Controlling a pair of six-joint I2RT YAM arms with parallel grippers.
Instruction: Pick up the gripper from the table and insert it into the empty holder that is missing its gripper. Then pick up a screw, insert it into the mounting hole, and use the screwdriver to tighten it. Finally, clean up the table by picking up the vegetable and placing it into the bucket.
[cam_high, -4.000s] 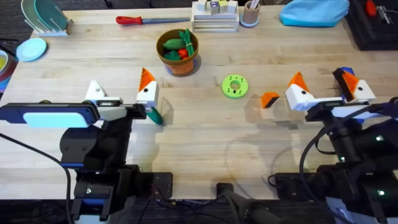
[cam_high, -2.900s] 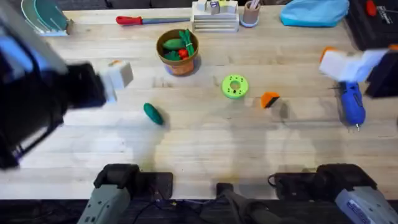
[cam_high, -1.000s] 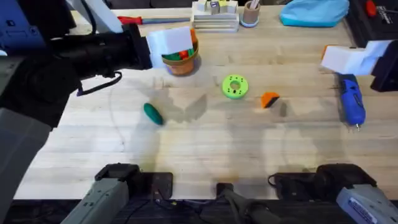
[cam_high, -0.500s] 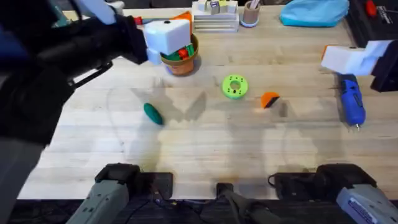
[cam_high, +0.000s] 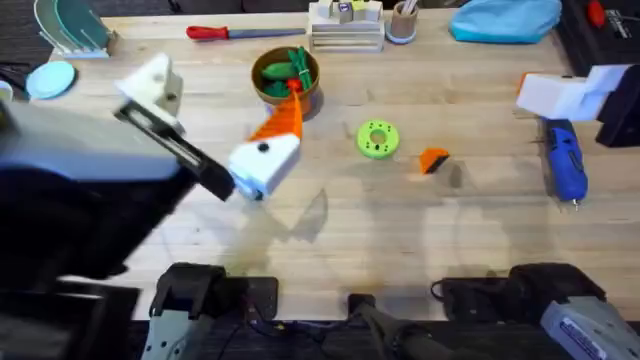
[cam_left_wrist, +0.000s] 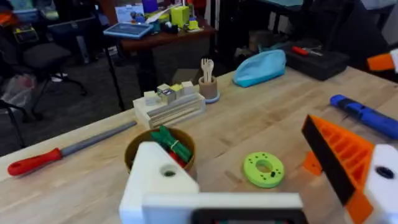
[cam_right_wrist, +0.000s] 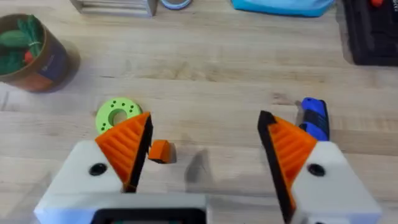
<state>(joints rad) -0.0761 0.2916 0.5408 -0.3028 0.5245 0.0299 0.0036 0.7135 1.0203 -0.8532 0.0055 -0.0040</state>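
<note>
My left gripper (cam_high: 220, 100) hangs open high over the table's left half. One of its fingers is the bare white holder (cam_high: 152, 88) (cam_left_wrist: 160, 180); the other finger (cam_high: 268, 155) carries an orange pad. The loose orange gripper (cam_high: 433, 160) (cam_right_wrist: 160, 151) lies right of centre, partly behind my padded finger (cam_left_wrist: 339, 158) in the left wrist view. Open near the right edge, my right gripper (cam_high: 575, 88) (cam_right_wrist: 205, 143) stands above the blue screwdriver (cam_high: 565, 165) (cam_right_wrist: 314, 118) (cam_left_wrist: 367, 115). The brown bucket (cam_high: 287, 82) (cam_left_wrist: 160, 146) (cam_right_wrist: 28, 46) holds toy produce. The vegetable is hidden under the left arm. No screw is in view.
A lime-green ring (cam_high: 377, 138) (cam_left_wrist: 264, 169) (cam_right_wrist: 115, 114) lies mid-table. Along the back edge are a red-handled tool (cam_high: 225, 32) (cam_left_wrist: 37, 162), a stack of wooden blocks (cam_high: 345, 25), a pencil cup (cam_high: 402, 20) and a blue pouch (cam_high: 505, 18). A light-blue disc (cam_high: 50, 78) sits far left.
My left arm has swung from beside the bucket toward the front, and its padded finger now covers the spot where the vegetable lay. The right arm has not moved.
</note>
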